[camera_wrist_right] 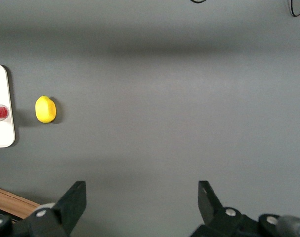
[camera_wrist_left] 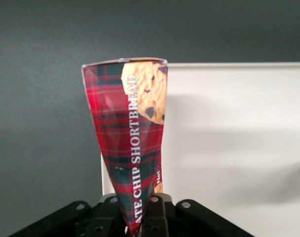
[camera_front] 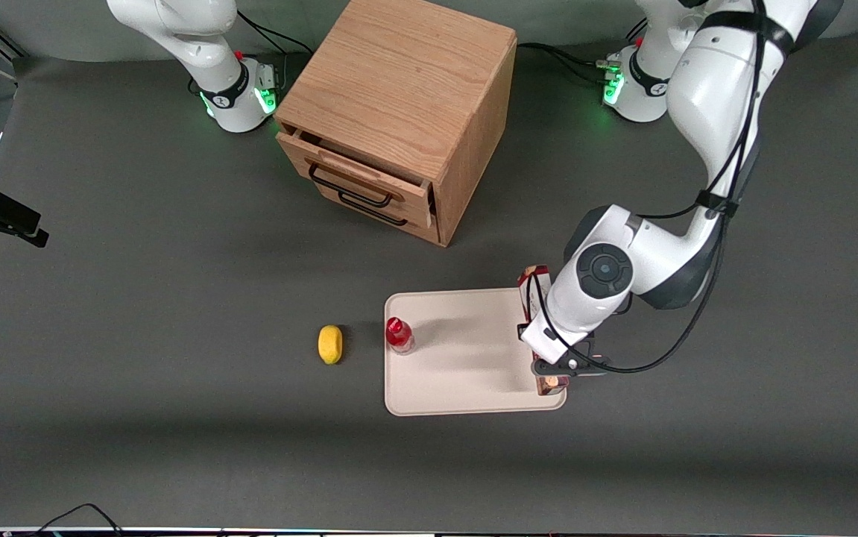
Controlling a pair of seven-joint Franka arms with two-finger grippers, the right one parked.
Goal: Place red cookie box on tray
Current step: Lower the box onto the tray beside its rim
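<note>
My gripper (camera_wrist_left: 135, 217) pinches the middle of the red cookie box (camera_wrist_left: 130, 148), jaws clamped on it, holding it lengthwise over the tray (camera_front: 458, 373) edge at lower right of the front view, ready for lowering

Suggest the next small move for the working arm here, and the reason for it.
Probably lower a little, then open. The pincer is shut on the red cookie box, which already hangs over the tray along its edge toward the working arm's end. One end of the box pokes past the tray's rim, so a slight shift inward first may help.
</note>
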